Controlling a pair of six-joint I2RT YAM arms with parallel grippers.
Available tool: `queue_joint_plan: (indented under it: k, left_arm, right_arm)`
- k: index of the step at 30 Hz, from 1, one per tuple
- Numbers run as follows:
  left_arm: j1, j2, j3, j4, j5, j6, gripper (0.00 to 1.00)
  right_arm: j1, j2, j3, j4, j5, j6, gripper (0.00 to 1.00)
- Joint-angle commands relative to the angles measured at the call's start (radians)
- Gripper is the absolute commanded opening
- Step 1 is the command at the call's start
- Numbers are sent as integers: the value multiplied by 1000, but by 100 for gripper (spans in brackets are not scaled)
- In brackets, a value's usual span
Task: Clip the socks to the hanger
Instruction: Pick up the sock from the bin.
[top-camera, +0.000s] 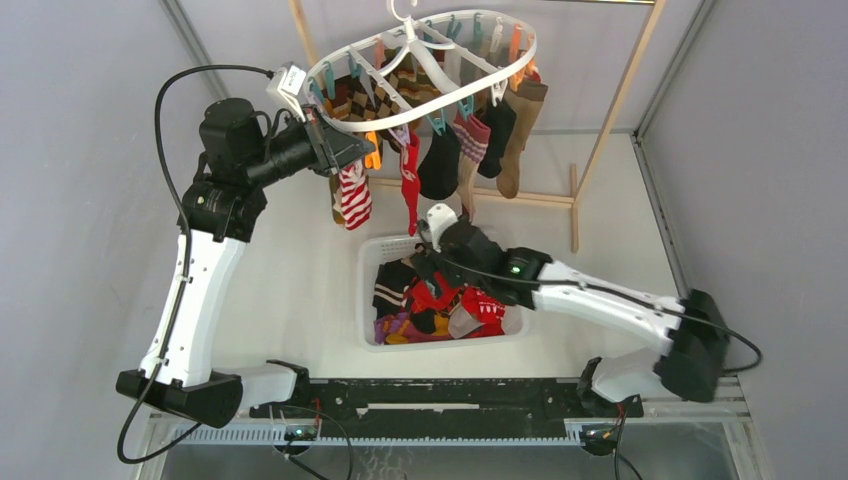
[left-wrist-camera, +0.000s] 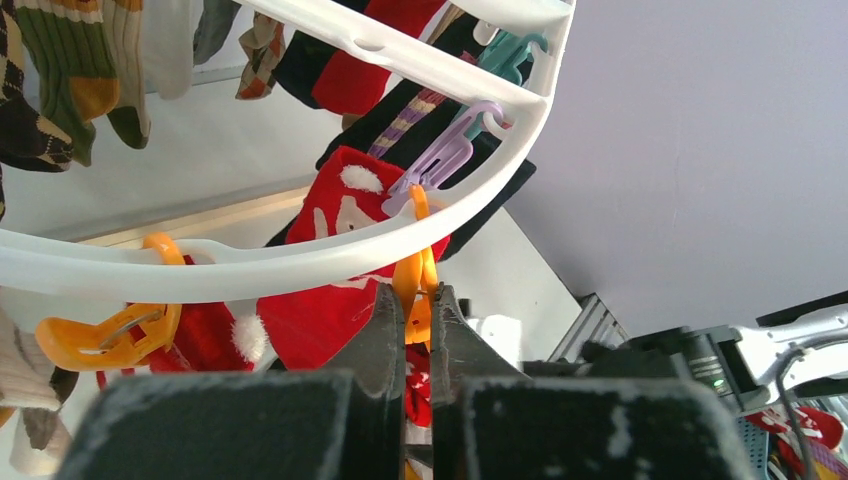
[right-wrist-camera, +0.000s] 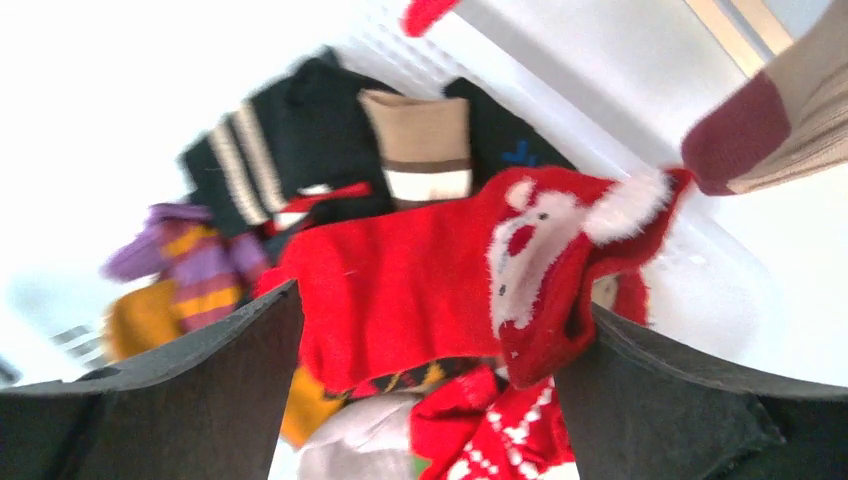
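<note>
White plastic hanger (top-camera: 412, 46): oval, with cross bars and a centre hook, suspended inside a bare wooden frame (top-camera: 620, 100) at the far side of the bench (top-camera: 300, 270). Socks hang from the clips on its rim, among them a red-and-white striped sock (top-camera: 352, 195), a red sock (top-camera: 410, 180), a black sock (top-camera: 440, 162) and a tan sock (top-camera: 518, 130).

Left arm: raised to the near left part of the rim. The left fingers (left-wrist-camera: 385, 335) are clenched on an orange clip (left-wrist-camera: 414, 285) that hangs directly under the rim, with the clip pinched between both pads. A second orange clip (left-wrist-camera: 105, 338) hangs further along the rim, apart from the fingers. A lilac clip (left-wrist-camera: 445, 155) sits on the rim just beyond the held clip.

Right arm: reaching low over a white slotted basket (top-camera: 364, 300). The basket stands on the bench below the hanger and holds a heap of mixed socks. The right fingers (right-wrist-camera: 200, 385) are released and spread wide. A red Santa sock (right-wrist-camera: 420, 290) lies across the gap between them, on top of the heap. The right wrist view is blurred, so contact between this sock and either finger cannot be determined.
</note>
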Motion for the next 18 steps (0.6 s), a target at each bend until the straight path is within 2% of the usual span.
queue_joint_plan:
  k: [1,4,5,9,15,18]
  left_arm:
    - [7,-25,-10,29,23,-11,1]
    - [7,-31,-12,29,29,-10,1]
    - [7,-33,-13,29,32,-12,1]
    - [6,-36,-19,31,40,-14,1]
    - [7,-42,-21,30,50,-15,1]
    - [5,-41,-26,37,68,-24,1]
  right_arm:
    - [-53,-267,-128,345,-330,-55,89]
    - [-131,-366,-201,466,-567,-3,69]
    - [-143,-375,-203,486,-605,-5,66]
    - [-161,-393,-201,535,-739,-24,67]
    - [-164,-434,-165,511,-918,-73,68]
    - [-179,-451,-152,517,-976,-70,63]
